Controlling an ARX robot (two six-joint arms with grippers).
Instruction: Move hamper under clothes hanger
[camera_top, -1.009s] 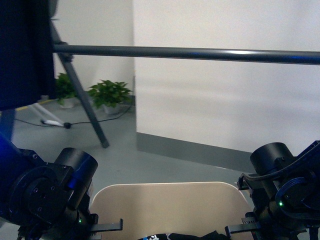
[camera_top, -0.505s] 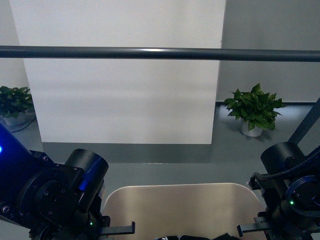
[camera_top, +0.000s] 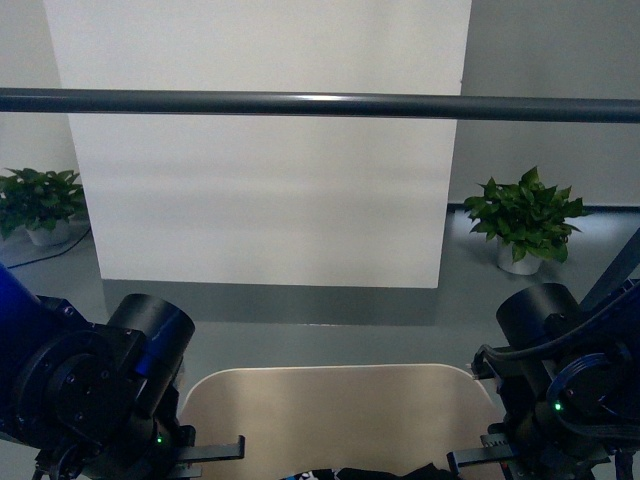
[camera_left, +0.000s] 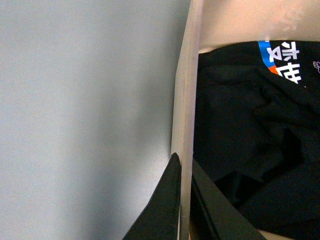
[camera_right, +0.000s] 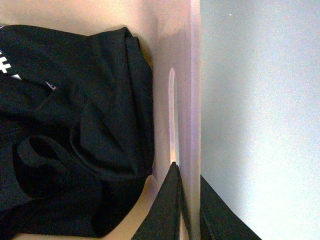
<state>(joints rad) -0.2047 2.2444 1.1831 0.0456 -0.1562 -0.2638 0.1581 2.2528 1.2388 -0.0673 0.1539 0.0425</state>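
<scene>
- Side rims of the hamper pinched by left gripper and right gripper; thin holds may slip;
- uneven pushing could skew it under the clothes hanger.

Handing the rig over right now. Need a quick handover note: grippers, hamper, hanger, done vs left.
Left gripper: shut on the hamper rim, one finger inside, one outside.
Right gripper: same on the opposite rim, beside the handle cutout.
Hamper: between both arms, black clothes inside.
Clothes hanger: its bar crosses the front view above the hamper.
Done: hamper gripped, lined up with the bar.
Left: depth under the bar can't be judged; check, adjust if needed, release both.
</scene>
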